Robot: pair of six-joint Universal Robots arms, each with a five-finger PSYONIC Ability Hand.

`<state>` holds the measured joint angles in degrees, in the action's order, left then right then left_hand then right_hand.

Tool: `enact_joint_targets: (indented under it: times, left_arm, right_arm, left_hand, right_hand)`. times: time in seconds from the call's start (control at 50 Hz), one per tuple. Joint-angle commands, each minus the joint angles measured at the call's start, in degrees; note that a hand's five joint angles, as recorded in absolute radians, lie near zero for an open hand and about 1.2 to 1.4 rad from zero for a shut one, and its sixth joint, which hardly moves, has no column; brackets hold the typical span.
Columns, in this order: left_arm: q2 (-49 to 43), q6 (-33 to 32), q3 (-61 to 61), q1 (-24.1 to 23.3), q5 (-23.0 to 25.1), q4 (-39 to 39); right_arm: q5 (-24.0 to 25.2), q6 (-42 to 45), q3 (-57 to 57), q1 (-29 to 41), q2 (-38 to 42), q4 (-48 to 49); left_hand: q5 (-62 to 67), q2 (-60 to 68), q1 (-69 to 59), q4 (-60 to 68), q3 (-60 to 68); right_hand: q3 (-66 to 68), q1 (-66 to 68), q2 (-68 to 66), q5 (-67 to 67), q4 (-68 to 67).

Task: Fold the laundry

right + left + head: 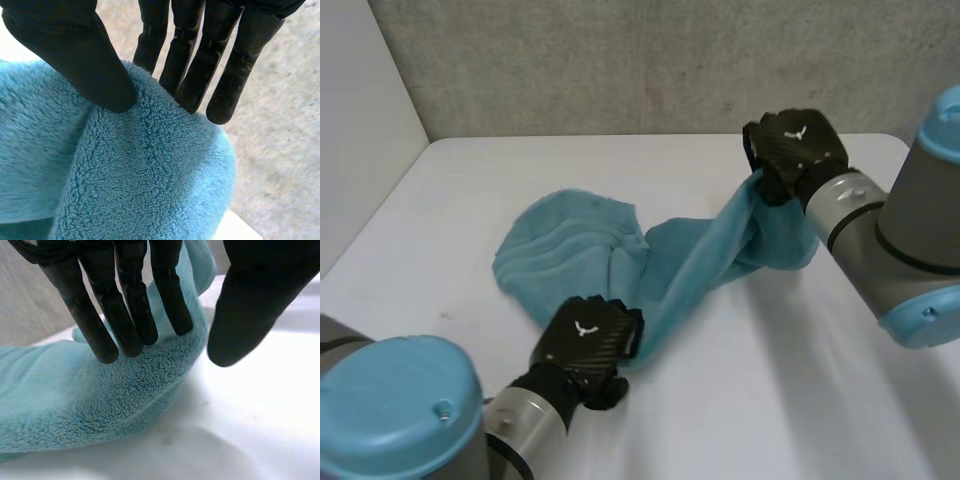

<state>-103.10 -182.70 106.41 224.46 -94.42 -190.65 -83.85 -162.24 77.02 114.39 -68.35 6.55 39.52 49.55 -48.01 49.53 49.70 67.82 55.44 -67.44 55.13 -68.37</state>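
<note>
Folding looks barely begun: the right robot hand [798, 145] pinches a raised end of the rumpled blue towel [570, 250], while the left robot hand [588, 342] lies open on its near edge.

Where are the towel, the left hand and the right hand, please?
towel [570, 252]: head view, the bunched part lying on the table.
left hand [588, 340]: head view, the back of the hand.
right hand [798, 147]: head view, the back of the hand.

White table [800, 400], grey wall [620, 60]
The table fills the lower frame; the mottled concrete wall runs across the top, and a plain white panel [360, 130] closes the upper left
</note>
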Motion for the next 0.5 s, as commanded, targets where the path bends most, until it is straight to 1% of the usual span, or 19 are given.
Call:
enact_joint_targets:
  times: [0.02,0.08,0.1,0.16,0.18,0.24,0.26,0.3,0.32,0.4,0.42,0.48,0.5]
  left_arm:
    - [-0.3,3.4,-7.2,5.3,0.7,2.2]
    - [-0.2,2.0,-9.3,9.5,1.2,2.2]
    - [-0.3,0.5,-10.9,11.9,1.5,2.1]
    - [-1.0,-2.7,-13.5,14.3,2.9,1.8]
    - [-1.6,-5.2,-15.3,15.4,4.6,1.7]
    - [-4.0,-9.1,-17.9,16.6,7.9,2.0]
    - [-5.9,-11.7,-19.2,17.5,10.3,2.0]
    - [-7.5,-14.1,-20.2,18.9,12.8,2.1]
    - [-8.9,-16.1,-21.2,20.0,15.3,2.2]
    - [-12.4,-19.1,-23.5,20.1,19.9,2.4]
    - [-12.4,-19.1,-23.5,20.1,19.9,2.4]
    - [-17.6,-21.8,-28.2,20.1,24.2,4.1]
    - [-18.4,-22.2,-29.0,20.1,24.6,4.7]
  right_arm:
    - [0.4,0.1,3.3,-0.5,0.1,0.2]
    - [0.4,0.1,4.0,-0.7,0.1,0.7]
    - [0.4,0.2,4.1,-0.7,0.1,0.8]
    - [0.4,0.1,4.3,-0.6,0.1,1.1]
    - [0.4,0.1,4.4,-0.6,0.1,1.1]
    - [0.6,0.2,4.5,-0.6,0.1,1.1]
    - [0.7,0.2,4.5,-0.6,0.1,1.1]
    - [0.7,0.4,4.6,-0.5,0.2,1.1]
    - [0.9,0.7,4.7,-0.5,0.2,1.1]
    - [1.1,1.4,5.0,-0.5,0.2,1.1]
    - [1.1,1.7,5.0,-0.5,0.2,1.1]
    - [1.0,1.8,5.1,-0.5,0.2,1.1]
    - [1.1,1.8,5.2,-0.5,0.3,1.1]
  left_hand:
    - [-22.7,-22.8,21.2,-22.7,-22.9]
    - [-26.7,-26.7,25.2,-26.7,-26.9]
    - [-27.4,-27.4,25.8,-27.4,-27.5]
    - [-29.4,-29.4,27.9,-29.4,-29.5]
    - [-30.2,-30.2,28.7,-30.2,-30.4]
    - [-30.2,-30.3,28.7,-30.2,-30.4]
    - [-29.9,-29.9,28.4,-29.9,-30.1]
    - [-29.5,-29.6,28.0,-29.6,-29.7]
    - [-29.4,-29.4,27.9,-29.4,-29.6]
    - [-29.2,-29.2,27.7,-29.2,-29.4]
    - [-29.2,-29.2,27.7,-29.2,-29.4]
    - [-28.7,-28.7,27.2,-28.7,-28.9]
    - [-28.7,-28.7,27.2,-28.7,-28.9]
  right_hand:
    - [12.2,24.6,-12.6,14.9,-11.6]
    - [12.2,24.6,-12.6,14.9,-11.6]
    - [12.2,24.6,-12.6,14.9,-11.6]
    - [12.2,24.6,-12.6,14.9,-11.6]
    - [12.2,24.6,-12.6,14.9,-11.6]
    - [12.2,24.6,-12.6,14.9,-11.6]
    - [12.2,24.6,-12.6,14.9,-11.6]
    - [12.2,24.6,-12.6,14.9,-11.6]
    - [12.2,24.6,-12.6,14.9,-11.6]
    - [12.2,24.6,-12.6,14.9,-11.6]
    - [12.2,24.6,-12.6,14.9,-11.6]
    - [12.2,24.6,-12.6,14.9,-11.6]
    - [12.2,24.6,-12.6,14.9,-11.6]
